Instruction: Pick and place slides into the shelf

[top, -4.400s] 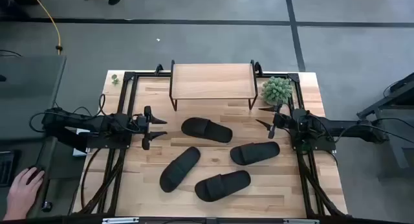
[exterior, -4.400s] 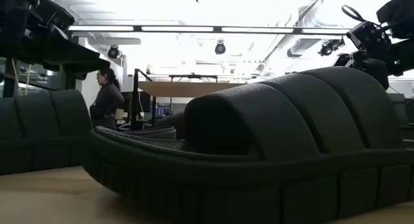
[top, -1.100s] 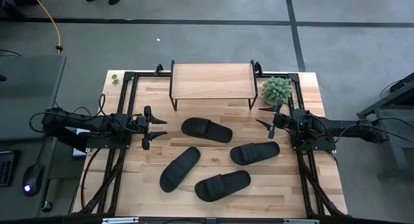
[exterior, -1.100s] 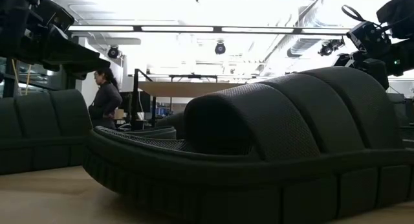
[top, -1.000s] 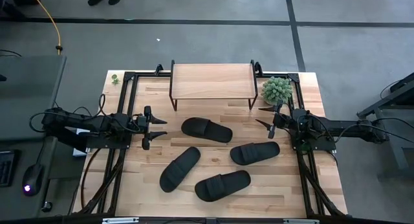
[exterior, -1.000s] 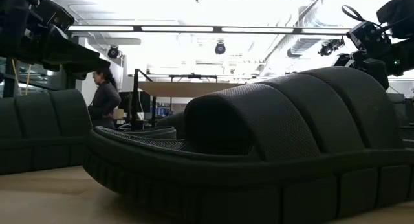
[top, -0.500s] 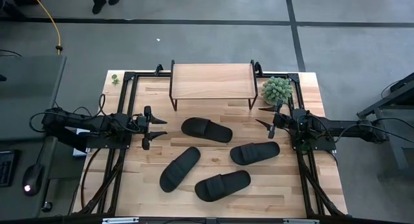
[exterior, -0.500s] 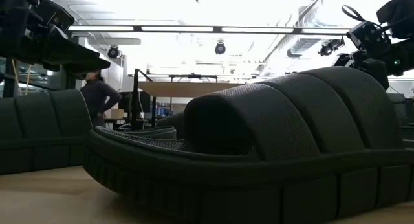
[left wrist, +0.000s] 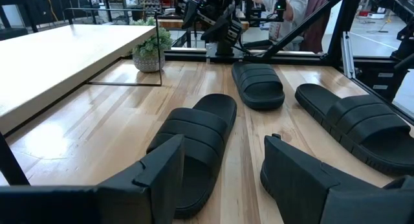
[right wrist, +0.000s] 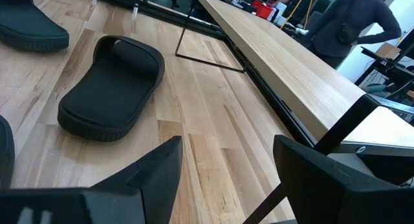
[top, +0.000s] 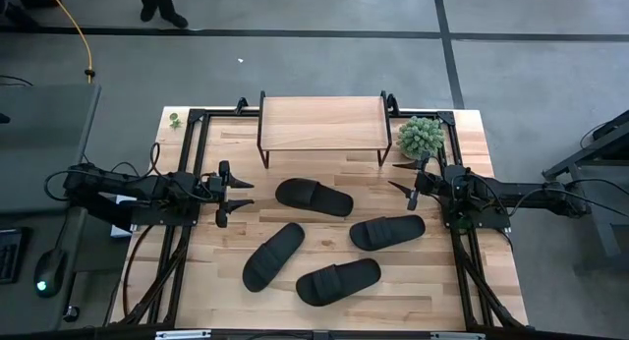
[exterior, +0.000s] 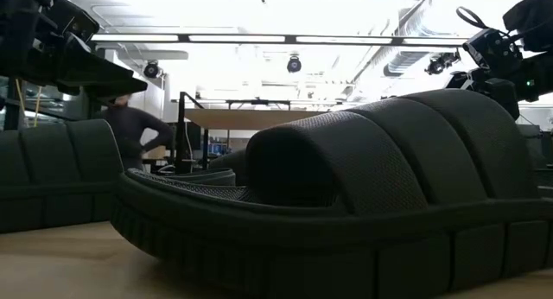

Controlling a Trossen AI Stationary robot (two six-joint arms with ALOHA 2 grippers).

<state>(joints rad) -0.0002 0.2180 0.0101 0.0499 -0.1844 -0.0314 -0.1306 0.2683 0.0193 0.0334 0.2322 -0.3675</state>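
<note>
Four black ribbed-strap slides (top: pixel 314 197) are scattered at 6 o'clock of the shelf (top: pixel 321 123); both grippers, left (top: pixel 239 194) and right (top: pixel 403 176), are held apart, empty

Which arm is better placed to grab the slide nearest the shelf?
Probably left. The left gripper is open and faces that slide directly, with bare table between. The right gripper, also open, sits farther off.

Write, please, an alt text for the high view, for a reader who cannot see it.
Four black slides lie scattered on a wooden table in front of an empty small shelf. The open left gripper and open right gripper wait at the table's sides, holding nothing; a small green plant stands beside the shelf.
</note>
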